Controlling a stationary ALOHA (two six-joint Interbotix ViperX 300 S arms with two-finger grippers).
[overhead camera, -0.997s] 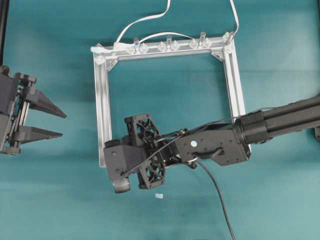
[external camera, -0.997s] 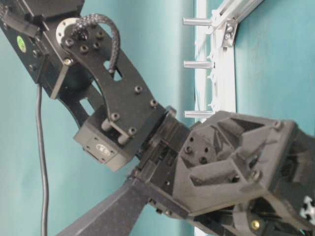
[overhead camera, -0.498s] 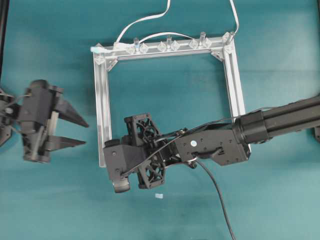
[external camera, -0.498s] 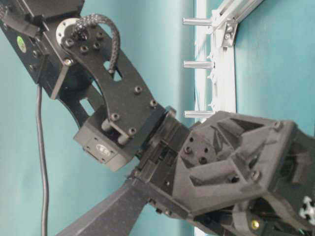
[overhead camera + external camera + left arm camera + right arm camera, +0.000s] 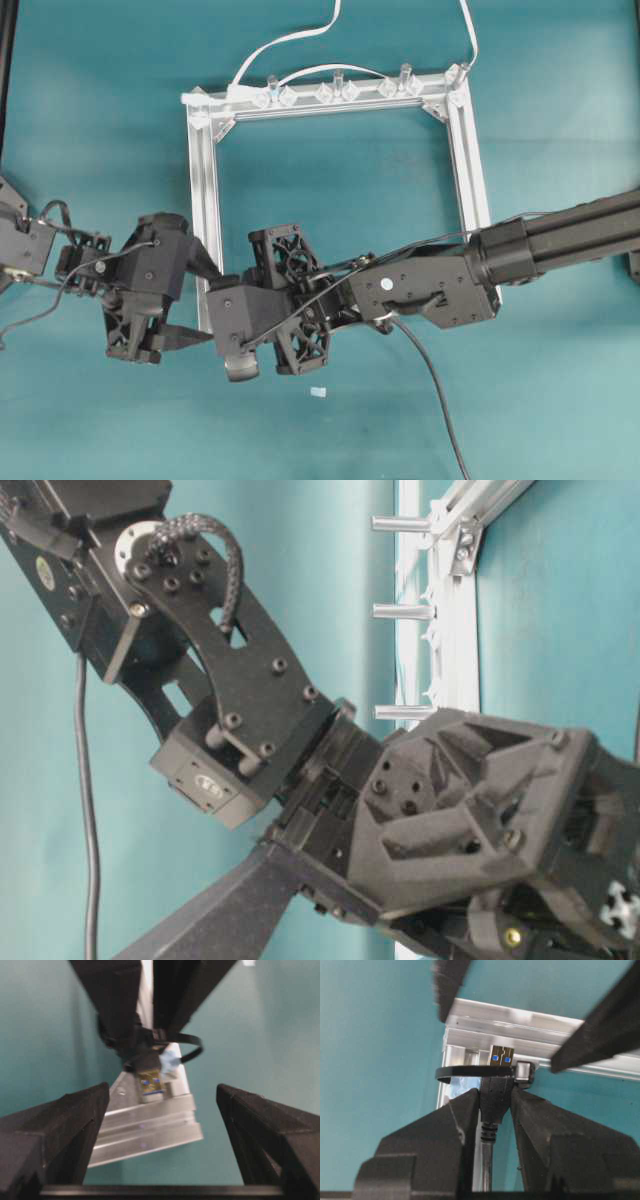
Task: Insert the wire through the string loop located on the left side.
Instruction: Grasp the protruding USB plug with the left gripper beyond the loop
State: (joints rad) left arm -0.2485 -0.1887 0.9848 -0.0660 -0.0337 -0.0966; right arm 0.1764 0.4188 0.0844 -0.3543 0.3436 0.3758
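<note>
**Desk:** What do you have from overhead?

**Me:** I see the aluminium frame (image 5: 205,200) flat on the teal table (image 5: 100,100), with a white flat cable (image 5: 290,40) and clear clips (image 5: 335,90) along its top bar. The right gripper (image 5: 232,330) sits over the frame's lower-left corner, and the left gripper (image 5: 190,305) is just beside it at nine o'clock, jaws spread wide and holding nothing. The wire (image 5: 440,400) trails away toward five o'clock. I can't make out the plug or the string loop from here; the right gripper's body covers them.

**Desk:** Table-level?

**Me:** Mostly the right arm filling the picture, with the frame (image 5: 450,630) on edge behind it at one o'clock. No jaws visible.

**Desk:** Left wrist?

**Me:** It is blurred, but here the left gripper's (image 5: 162,1125) fingers stand far apart, and between them at twelve o'clock the plug's metal tip (image 5: 150,1082) pokes out toward me, with the string loop (image 5: 192,1050) around the plug, I think.

**Desk:** Right wrist?

**Me:** Sharpest of all. The right gripper (image 5: 495,1105) is clenched on the plug (image 5: 496,1090), and the string loop (image 5: 460,1071) circles the plug just behind its tip, over the frame corner (image 5: 470,1025).
</note>
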